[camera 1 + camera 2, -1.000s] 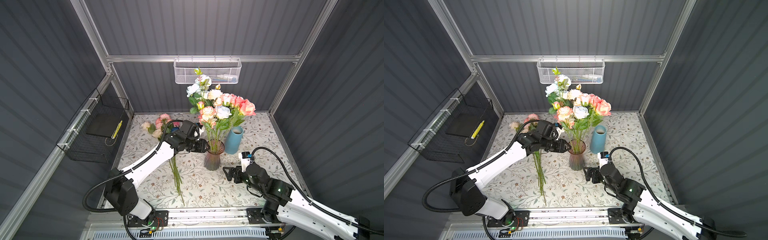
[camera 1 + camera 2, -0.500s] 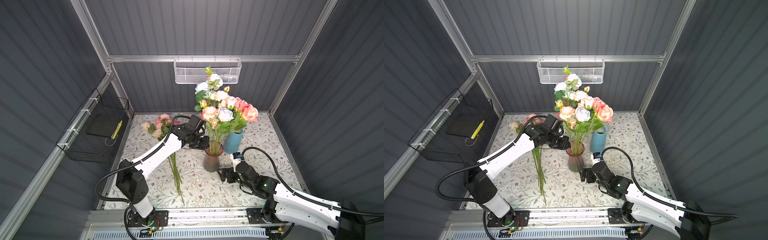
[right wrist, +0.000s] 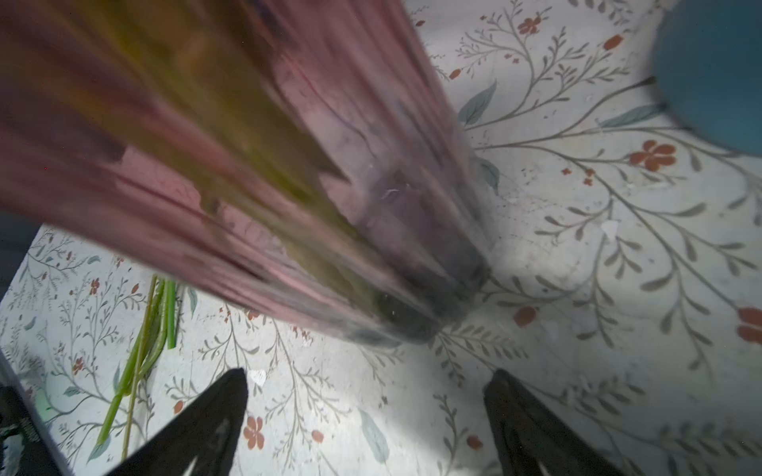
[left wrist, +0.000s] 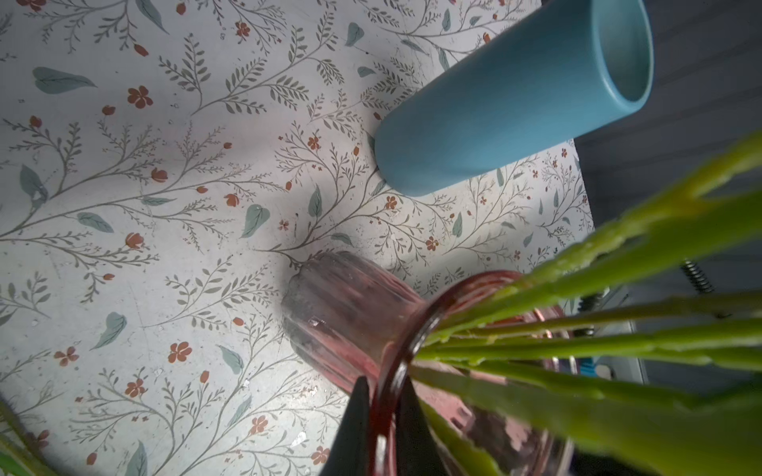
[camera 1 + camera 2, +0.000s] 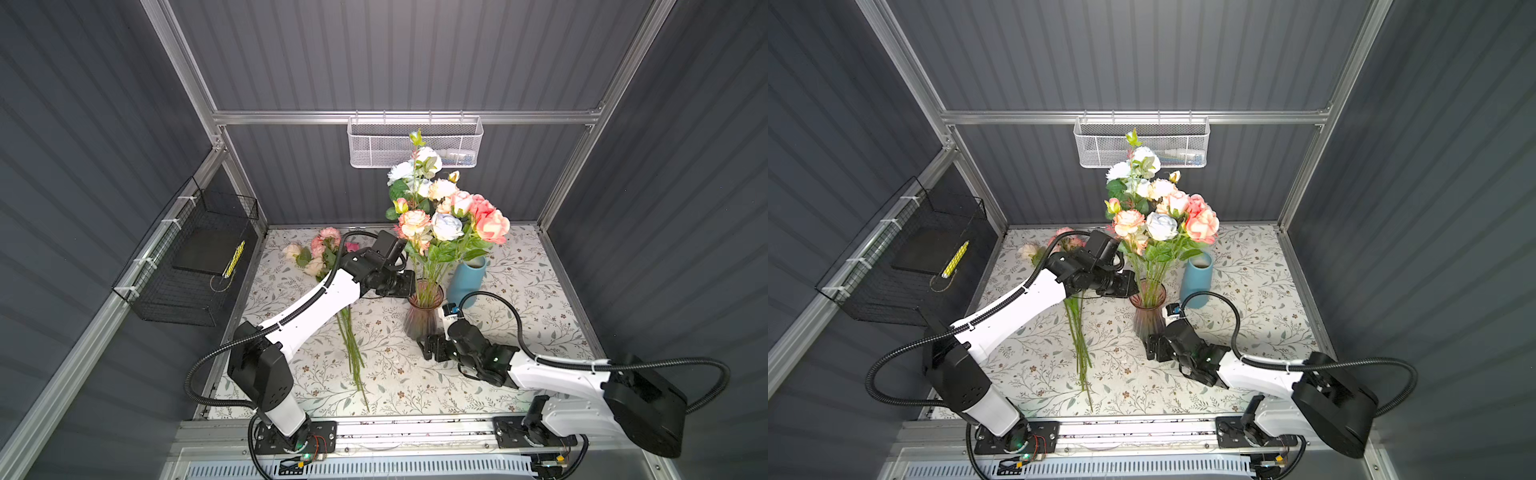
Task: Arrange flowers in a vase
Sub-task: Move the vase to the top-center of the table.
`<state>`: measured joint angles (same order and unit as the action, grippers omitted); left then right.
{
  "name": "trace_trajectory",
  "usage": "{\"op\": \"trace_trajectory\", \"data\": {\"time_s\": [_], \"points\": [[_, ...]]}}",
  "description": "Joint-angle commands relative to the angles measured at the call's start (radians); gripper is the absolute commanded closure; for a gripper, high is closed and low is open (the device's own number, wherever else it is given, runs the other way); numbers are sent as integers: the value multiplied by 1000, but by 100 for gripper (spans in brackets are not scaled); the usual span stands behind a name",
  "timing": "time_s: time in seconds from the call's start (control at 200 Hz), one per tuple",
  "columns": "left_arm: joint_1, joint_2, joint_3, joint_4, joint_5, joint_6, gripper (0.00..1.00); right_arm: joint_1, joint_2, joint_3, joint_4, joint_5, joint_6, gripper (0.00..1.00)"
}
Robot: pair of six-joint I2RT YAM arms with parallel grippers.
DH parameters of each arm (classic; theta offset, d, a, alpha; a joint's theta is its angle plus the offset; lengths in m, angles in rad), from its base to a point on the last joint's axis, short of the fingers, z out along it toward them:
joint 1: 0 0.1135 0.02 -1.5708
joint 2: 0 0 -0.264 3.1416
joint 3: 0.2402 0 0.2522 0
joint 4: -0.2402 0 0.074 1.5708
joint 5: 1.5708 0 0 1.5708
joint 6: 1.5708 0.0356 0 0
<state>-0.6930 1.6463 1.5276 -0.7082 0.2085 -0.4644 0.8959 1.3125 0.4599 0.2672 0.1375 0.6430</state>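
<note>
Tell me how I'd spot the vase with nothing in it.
Look at the flowery tablecloth and find the big bouquet standing in a ribbed pink glass vase near its middle. Right beside that, a little nearer the back wall, stands the blue vase. It is a plain, opaque, straight-sided cylinder with an empty mouth, while its pink neighbour is see-through and full of stems.

A ribbed pink glass vase (image 5: 420, 322) stands mid-desk (image 5: 536, 332). It holds a tall bunch of flowers (image 5: 446, 226): pink, peach, cream and pale blue blooms spread above green stems. Beside it, loose flowers (image 5: 322, 253) lie flat, with heads toward the rear and long stems (image 5: 353, 357) toward the front.
</note>
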Motion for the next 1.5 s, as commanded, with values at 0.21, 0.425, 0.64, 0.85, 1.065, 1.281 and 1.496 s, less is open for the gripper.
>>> {"op": "trace_trajectory", "data": {"time_s": [0.21, 0.425, 0.64, 0.85, 1.065, 1.281, 1.496], "points": [[164, 45, -30, 261, -8, 21, 100, -93, 264, 172, 235, 12, -25, 20], [216, 209, 150, 234, -13, 38, 100, -174, 453, 372, 205, -51, -25, 24], [239, 434, 503, 52, -45, 57, 100, -240, 578, 548, 132, -111, -31, 24], [262, 576, 731, -60, -48, 33, 100, -267, 552, 583, 95, -180, -41, 14], [262, 607, 799, -90, -41, 32, 100, -265, 379, 442, 140, -258, -17, 9], [264, 638, 845, -114, -33, 29, 100, -275, 152, 309, 106, -221, -4, 7], [263, 673, 890, -141, -23, 29, 100, -388, 60, 368, -84, -163, -34, 4]]}}
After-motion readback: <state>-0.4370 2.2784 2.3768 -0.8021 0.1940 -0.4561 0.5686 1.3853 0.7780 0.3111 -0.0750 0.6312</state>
